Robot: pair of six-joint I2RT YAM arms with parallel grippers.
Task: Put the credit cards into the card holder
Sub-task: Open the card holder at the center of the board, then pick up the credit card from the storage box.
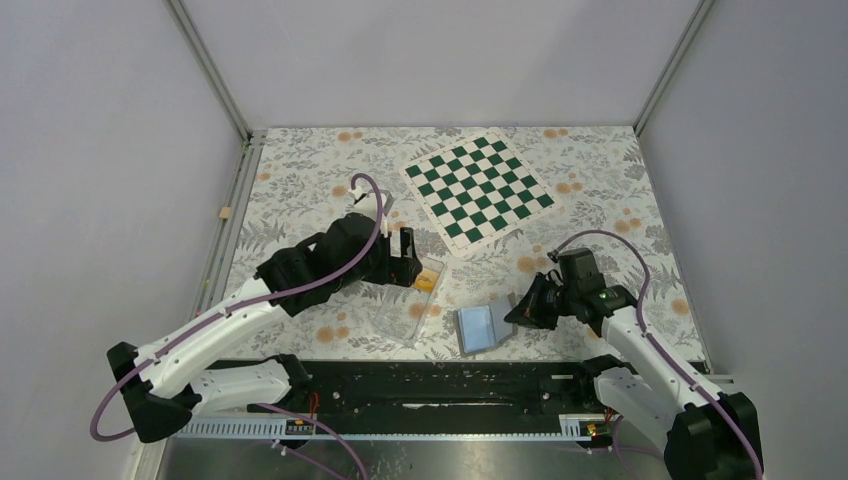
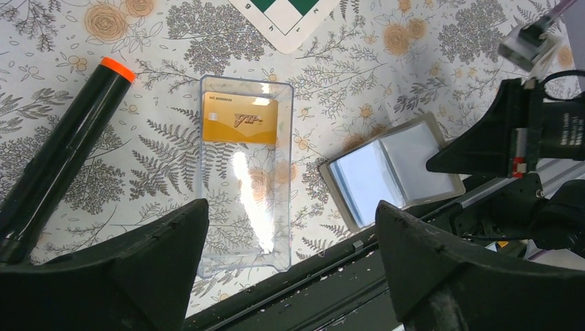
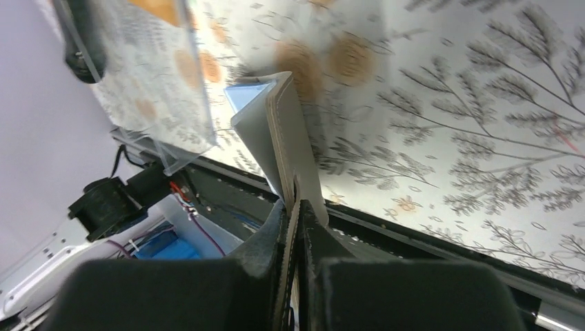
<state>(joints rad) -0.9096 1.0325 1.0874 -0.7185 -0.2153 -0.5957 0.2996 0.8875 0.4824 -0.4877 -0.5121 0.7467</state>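
By the worktop's near edge the card holder lies open, one flap clamped in the right hand. The left hand, spread apart, hangs over a clear tray. Credit cards lie at its far end, count unclear.

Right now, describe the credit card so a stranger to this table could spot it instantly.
Start at the green-and-white chessboard, then come nearer, to the clear plastic tray. The credit card lies inside at the tray's chessboard end. It is the only orange-yellow rectangle there, with VIP lettering, unlike the black marker or the grey card holder.
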